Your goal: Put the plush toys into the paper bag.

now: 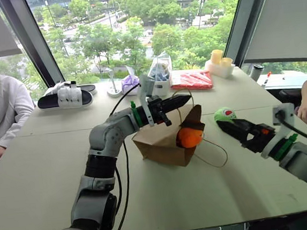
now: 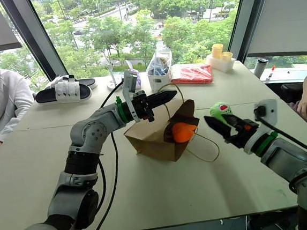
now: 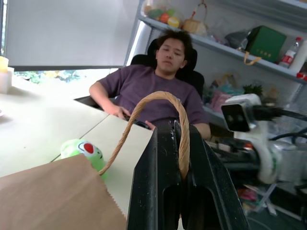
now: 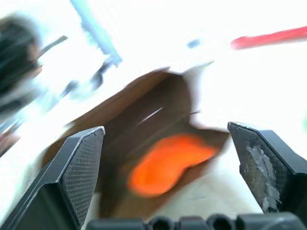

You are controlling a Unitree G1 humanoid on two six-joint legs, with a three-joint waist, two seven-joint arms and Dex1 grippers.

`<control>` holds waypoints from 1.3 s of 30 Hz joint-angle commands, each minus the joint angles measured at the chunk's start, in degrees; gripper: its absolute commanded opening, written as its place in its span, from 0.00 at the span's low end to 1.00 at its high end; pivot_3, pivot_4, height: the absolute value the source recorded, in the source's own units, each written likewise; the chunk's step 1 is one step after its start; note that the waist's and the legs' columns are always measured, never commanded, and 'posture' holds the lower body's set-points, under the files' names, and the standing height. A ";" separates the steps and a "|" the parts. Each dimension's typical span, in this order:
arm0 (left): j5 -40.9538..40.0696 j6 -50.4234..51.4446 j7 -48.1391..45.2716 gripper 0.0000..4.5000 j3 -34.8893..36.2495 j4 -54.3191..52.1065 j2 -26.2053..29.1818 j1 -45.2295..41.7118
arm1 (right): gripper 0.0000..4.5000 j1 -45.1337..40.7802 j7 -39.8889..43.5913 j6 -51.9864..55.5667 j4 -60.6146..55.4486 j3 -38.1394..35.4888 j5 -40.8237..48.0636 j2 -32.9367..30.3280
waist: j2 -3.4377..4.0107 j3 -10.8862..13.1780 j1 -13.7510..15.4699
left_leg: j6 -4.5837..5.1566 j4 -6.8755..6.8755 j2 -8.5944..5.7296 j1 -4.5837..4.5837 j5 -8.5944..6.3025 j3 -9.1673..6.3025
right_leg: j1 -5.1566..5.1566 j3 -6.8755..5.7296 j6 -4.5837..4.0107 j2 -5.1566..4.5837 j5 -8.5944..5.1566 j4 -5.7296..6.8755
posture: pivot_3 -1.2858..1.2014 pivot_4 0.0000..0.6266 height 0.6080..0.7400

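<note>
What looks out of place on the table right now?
The paper bag lies tipped on its side, mouth open, one handle pinched in the left gripper. The orange toy sits in the mouth; the green toy is outside.

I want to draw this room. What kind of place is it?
Probably an office or lab: a long table by big windows, a person in a desk chair, and storage shelves.

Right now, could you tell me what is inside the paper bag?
The orange toy sits in the mouth of the paper bag, which lies on its side. The bag's brown wall hides everything deeper in. The green toy is outside, on the table to the right of the bag.
</note>
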 commanded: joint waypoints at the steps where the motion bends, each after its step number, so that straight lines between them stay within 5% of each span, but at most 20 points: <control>1: -2.55 0.72 1.30 0.00 2.55 -0.88 -0.59 -1.77 | 0.99 -6.25 -1.44 -9.69 13.10 8.79 -16.66 -2.80 | 0.00 0.00 -0.12 | -0.01 0.01 -0.01 0.01 0.00 0.01 | 0.00 0.01 0.00 0.00 0.00 0.00 | 0.52 0.24 1.00; 6: -5.41 3.64 2.94 0.00 4.28 -4.03 -0.17 -0.35 | 0.99 -21.88 -2.15 -21.65 38.09 23.07 -35.56 -0.98 | 0.03 -0.01 -0.62 | -0.11 -0.03 0.01 -0.05 0.07 0.13 | -0.22 0.10 -0.01 0.00 0.01 0.13 | 0.52 0.24 1.00; 17: -11.73 7.00 8.66 0.00 9.27 -7.10 0.68 1.31 | 0.99 -43.00 -3.62 -35.53 80.93 27.40 -49.41 4.24 | 0.00 0.00 -0.08 | -0.43 -0.23 -0.03 -0.14 0.24 0.08 | -0.24 0.11 -0.02 -0.04 0.01 -0.12 | 0.52 0.24 1.00; 21: -12.27 7.00 9.20 0.00 9.27 -7.34 0.93 1.47 | 0.70 -44.90 -5.24 -39.09 86.83 28.55 -53.32 4.22 | 0.00 0.00 -0.27 | -0.44 -0.22 -0.04 -0.10 0.25 0.07 | -0.19 0.11 -0.02 -0.04 0.01 -0.12 | 0.52 0.24 1.00; 27: -12.89 6.44 10.12 0.00 9.57 -6.66 0.61 0.99 | 0.04 -45.45 -6.55 -41.96 88.65 26.85 -54.34 3.87 | 0.00 0.00 -0.45 | -0.46 -0.21 -0.03 -0.06 0.26 0.07 | -0.17 0.11 -0.02 -0.02 0.01 -0.10 | 0.52 0.24 1.00; 34: -12.83 5.88 9.90 0.00 9.46 -5.46 0.54 0.29 | 0.01 -43.32 -3.00 -48.75 80.40 23.08 -52.58 1.11 | 0.00 0.00 -0.41 | -0.46 -0.21 -0.04 -0.08 0.26 0.08 | -0.18 0.12 -0.02 -0.03 0.01 -0.11 | 0.52 0.24 1.00; 39: -12.83 6.63 8.08 0.00 8.44 -4.86 0.99 0.13 | 0.01 -28.64 14.09 -30.62 36.87 16.12 -36.09 -5.49 | 0.05 0.02 -0.04 | -0.44 -0.24 -0.04 -0.21 0.25 -0.02 | -0.26 0.08 0.00 -0.03 0.01 -0.11 | 0.52 0.24 1.00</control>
